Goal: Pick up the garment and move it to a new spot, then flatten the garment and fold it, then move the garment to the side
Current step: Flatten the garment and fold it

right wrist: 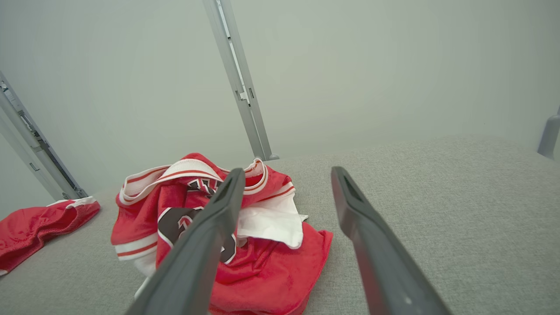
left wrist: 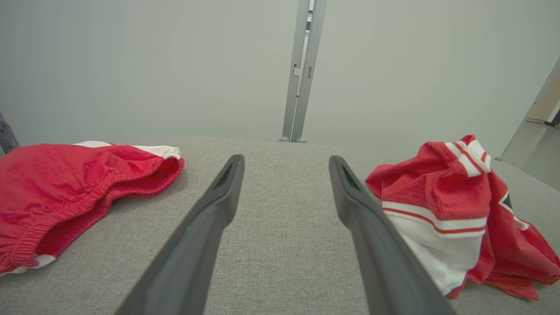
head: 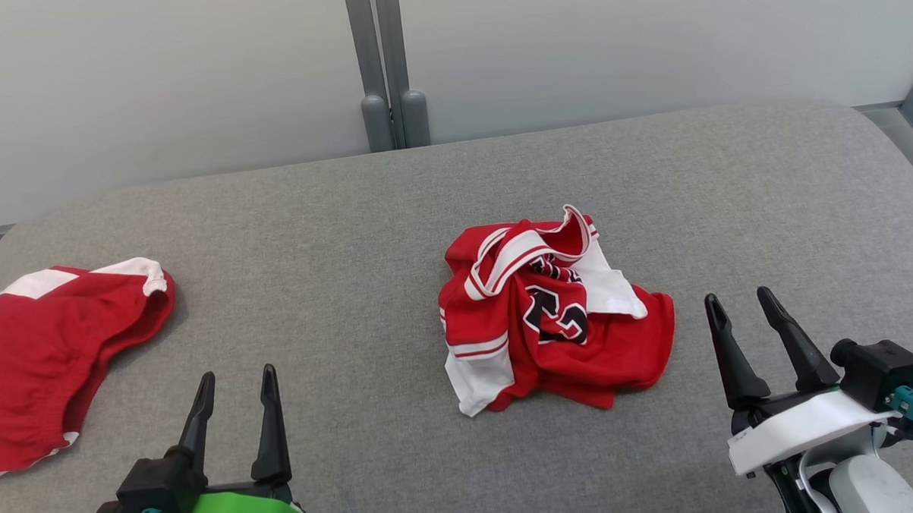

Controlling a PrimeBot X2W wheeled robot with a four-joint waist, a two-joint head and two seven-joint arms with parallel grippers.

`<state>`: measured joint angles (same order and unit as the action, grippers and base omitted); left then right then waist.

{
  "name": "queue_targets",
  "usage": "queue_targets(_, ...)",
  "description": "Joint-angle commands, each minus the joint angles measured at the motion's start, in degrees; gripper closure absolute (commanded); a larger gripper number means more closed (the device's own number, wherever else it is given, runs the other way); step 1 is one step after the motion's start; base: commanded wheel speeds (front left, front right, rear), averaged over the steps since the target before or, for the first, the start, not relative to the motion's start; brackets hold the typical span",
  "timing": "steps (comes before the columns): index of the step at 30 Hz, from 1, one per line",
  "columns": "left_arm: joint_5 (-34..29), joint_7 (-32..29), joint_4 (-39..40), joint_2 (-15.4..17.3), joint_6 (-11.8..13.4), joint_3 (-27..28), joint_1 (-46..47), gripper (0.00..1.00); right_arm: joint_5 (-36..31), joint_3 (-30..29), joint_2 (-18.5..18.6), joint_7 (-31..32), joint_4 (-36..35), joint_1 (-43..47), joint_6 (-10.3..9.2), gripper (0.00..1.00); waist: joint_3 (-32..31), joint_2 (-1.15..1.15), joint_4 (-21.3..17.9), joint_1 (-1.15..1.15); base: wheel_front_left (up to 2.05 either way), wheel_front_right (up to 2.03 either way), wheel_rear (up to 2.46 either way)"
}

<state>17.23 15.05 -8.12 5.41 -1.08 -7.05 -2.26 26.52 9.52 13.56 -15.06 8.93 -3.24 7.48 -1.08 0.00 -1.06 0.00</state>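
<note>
Garment (head: 553,314) in a heap between left tool (head: 237,372) and right tool (head: 736,294) — both wide open, empty

One high camera and two low ones over a grey cushion (head: 394,213).
The head camera looks forward and steeply down on the cushion, reaching the pale wall (head: 154,85) and grey post (head: 385,61) behind. The left wrist camera sits low and close over the near left part, facing along the left gripper (left wrist: 286,158) toward that wall. The right wrist camera sits likewise at the near right, along the right gripper (right wrist: 287,170), turned somewhat leftward. All three share the crumpled jersey (head: 550,314), the red shorts (head: 50,362) and the post: the jersey lies right in the left wrist view, lower left in the right.
</note>
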Motion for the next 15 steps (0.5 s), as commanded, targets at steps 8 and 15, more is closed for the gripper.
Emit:
queue_targets(8,-0.35,0.19,-0.94,-0.38,-0.79,0.48,1.14,0.0,0.4,0.46,0.34,-0.14,0.3,-0.73,0.02,0.0,0.17,0.0,-0.27,0.0,0.0,0.0,0.0)
queue_targets(15,-0.15,-0.49,-1.87,-0.42,-2.12,-1.55,2.66,0.0,0.32,0.7,0.38,-0.14,0.26,-1.06,0.02,0.0,0.43,0.0,-0.55,0.0,0.0,0.0,0.0)
